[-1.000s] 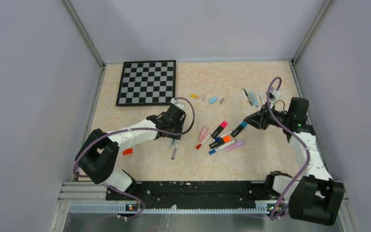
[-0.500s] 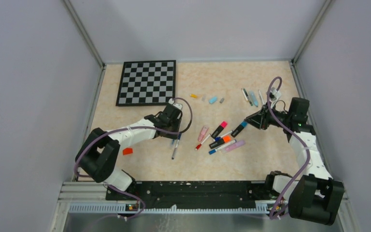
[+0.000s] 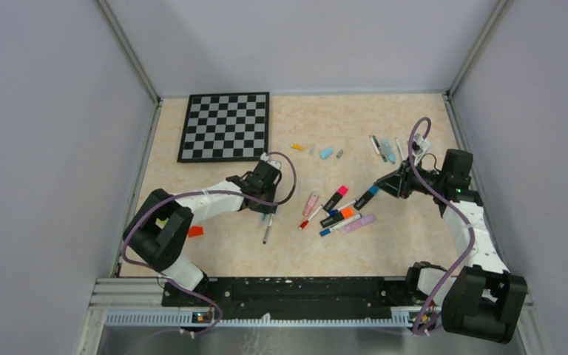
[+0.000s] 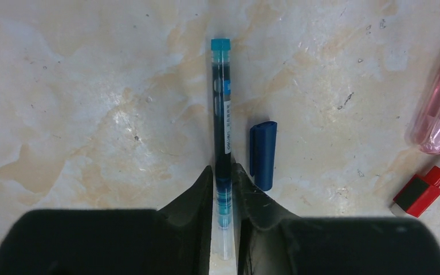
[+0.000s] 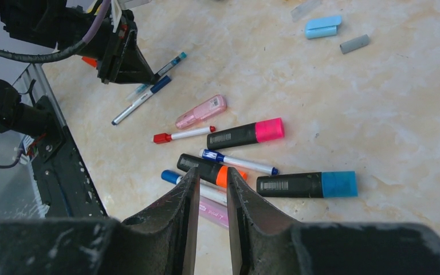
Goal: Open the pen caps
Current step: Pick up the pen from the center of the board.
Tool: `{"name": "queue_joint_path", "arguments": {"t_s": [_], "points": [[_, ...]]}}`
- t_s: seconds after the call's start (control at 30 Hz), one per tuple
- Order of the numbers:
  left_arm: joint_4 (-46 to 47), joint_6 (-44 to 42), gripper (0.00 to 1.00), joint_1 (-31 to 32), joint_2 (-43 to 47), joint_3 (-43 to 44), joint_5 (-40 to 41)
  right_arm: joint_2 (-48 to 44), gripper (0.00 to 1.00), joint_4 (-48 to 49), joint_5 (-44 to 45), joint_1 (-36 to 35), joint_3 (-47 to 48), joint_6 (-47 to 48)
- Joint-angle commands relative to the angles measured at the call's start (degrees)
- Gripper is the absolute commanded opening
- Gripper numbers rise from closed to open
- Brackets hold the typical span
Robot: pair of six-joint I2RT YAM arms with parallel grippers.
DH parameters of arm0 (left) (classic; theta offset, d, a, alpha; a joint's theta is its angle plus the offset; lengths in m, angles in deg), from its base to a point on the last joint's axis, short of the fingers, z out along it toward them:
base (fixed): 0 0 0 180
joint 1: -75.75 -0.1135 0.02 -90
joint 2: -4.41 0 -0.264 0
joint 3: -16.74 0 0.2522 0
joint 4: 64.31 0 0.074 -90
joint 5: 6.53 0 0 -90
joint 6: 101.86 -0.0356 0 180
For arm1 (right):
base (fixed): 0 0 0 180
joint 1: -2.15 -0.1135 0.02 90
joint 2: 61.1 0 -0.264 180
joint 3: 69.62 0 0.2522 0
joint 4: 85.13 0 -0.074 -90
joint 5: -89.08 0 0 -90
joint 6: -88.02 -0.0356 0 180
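Two arms over a beige marbled tabletop [image 3: 384, 244], grey walls [image 3: 303, 44] on three sides, checkerboard [image 3: 225, 126] at 11 o'clock. Left gripper [image 4: 223, 169] pinches a teal pen [image 4: 222, 103]; a dark blue cap [image 4: 262, 154] sits on another pen at its 3 o'clock. Right gripper [image 5: 212, 172] is parted by a slit, empty, by the capped markers [image 3: 340, 207] mid-table.

Bare table [image 3: 303, 255] runs along the near edge. The chessboard [image 3: 225, 126] blocks the far-left corner; pens [image 3: 334, 201] crowd the centre (loose caps [image 3: 326, 153] behind them), more lie far-right; a chip [image 3: 195, 231] sits near the left edge.
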State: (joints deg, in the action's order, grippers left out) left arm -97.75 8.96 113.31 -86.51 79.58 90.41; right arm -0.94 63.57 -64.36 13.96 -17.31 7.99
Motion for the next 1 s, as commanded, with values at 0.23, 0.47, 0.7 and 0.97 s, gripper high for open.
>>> {"name": "queue_joint_path", "arguments": {"t_s": [0.23,0.47,0.7,0.97], "points": [[0.0,-1.9,0.00,-0.1,-1.9,0.8,4.8,0.2,0.23,0.2,-0.7,0.5,1.6,2.6],[0.7,-4.0,0.00,-0.1,8.2,3.0,0.1,1.6,0.33,-7.9,-6.8,0.3,3.5,17.4],[6.9,0.6,0.00,-0.1,15.4,0.5,-23.9,6.2,0.56,-46.6,-9.4,-5.3,9.9,80.8],[33.2,17.7,0.00,1.6,12.7,-8.0,-48.4,11.3,0.62,-68.5,-8.9,-8.6,14.8,119.7]]}}
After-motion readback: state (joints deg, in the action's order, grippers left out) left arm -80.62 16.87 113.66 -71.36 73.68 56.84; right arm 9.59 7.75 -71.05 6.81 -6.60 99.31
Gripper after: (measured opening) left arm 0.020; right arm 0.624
